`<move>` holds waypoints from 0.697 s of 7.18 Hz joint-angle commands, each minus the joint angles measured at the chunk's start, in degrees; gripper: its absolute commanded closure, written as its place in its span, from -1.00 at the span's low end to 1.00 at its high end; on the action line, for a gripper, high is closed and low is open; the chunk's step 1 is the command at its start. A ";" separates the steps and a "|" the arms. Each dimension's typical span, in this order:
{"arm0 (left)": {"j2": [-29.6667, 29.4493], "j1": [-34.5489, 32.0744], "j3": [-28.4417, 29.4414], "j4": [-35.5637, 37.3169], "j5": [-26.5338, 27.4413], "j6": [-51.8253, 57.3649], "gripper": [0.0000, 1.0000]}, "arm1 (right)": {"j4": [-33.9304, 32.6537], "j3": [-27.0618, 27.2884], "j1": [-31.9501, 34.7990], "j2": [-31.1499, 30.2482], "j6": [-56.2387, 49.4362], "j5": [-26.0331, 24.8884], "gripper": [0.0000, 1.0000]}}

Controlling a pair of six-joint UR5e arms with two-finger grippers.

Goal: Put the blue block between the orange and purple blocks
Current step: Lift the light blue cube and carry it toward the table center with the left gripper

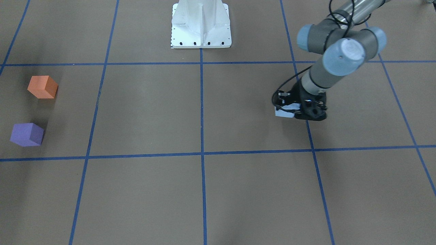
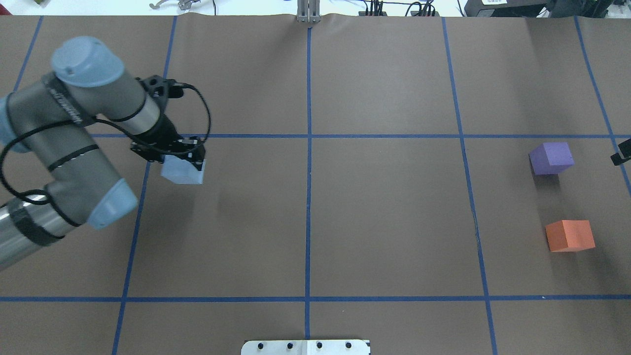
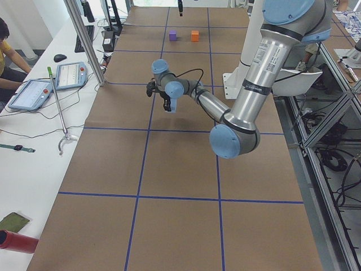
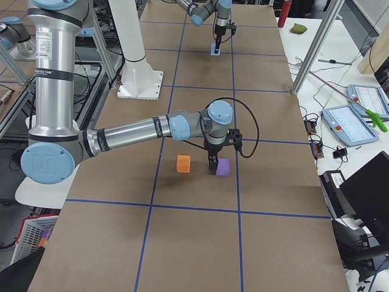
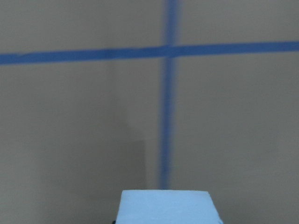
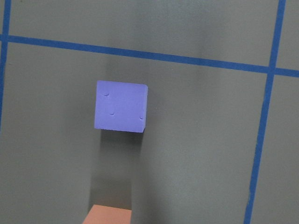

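Observation:
My left gripper (image 2: 183,159) is shut on the light blue block (image 2: 183,171) and holds it just above the brown table, on the robot's left side. The block also shows in the front view (image 1: 284,112) and at the bottom of the left wrist view (image 5: 166,207). The purple block (image 2: 551,158) and the orange block (image 2: 570,235) sit apart at the far right. My right gripper (image 2: 622,152) hangs above them at the view's edge; I cannot tell whether it is open or shut. The right wrist view shows the purple block (image 6: 120,106) and the orange block's edge (image 6: 110,215), no fingers.
Blue tape lines divide the table into squares. The white robot base (image 1: 201,23) stands at the table's near-middle edge. A side bench with tablets (image 3: 31,93) and a metal post (image 3: 84,39) lies beyond the far edge.

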 commanded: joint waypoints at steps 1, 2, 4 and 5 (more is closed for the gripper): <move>-19.08 8.62 13.13 1.65 6.93 -9.72 1.00 | 0.62 -0.34 -1.08 0.01 0.40 0.02 -1.00; -26.64 10.49 20.95 1.56 7.57 -11.41 1.00 | 0.54 -0.34 -1.52 0.01 0.49 -0.07 -1.00; -36.36 17.75 36.34 -5.07 20.25 -14.50 1.00 | 0.71 -0.26 -1.96 0.01 0.49 0.11 -1.00; -38.13 19.63 39.46 -6.86 21.98 -16.59 1.00 | 1.49 -0.26 -2.49 0.01 0.49 0.37 -1.00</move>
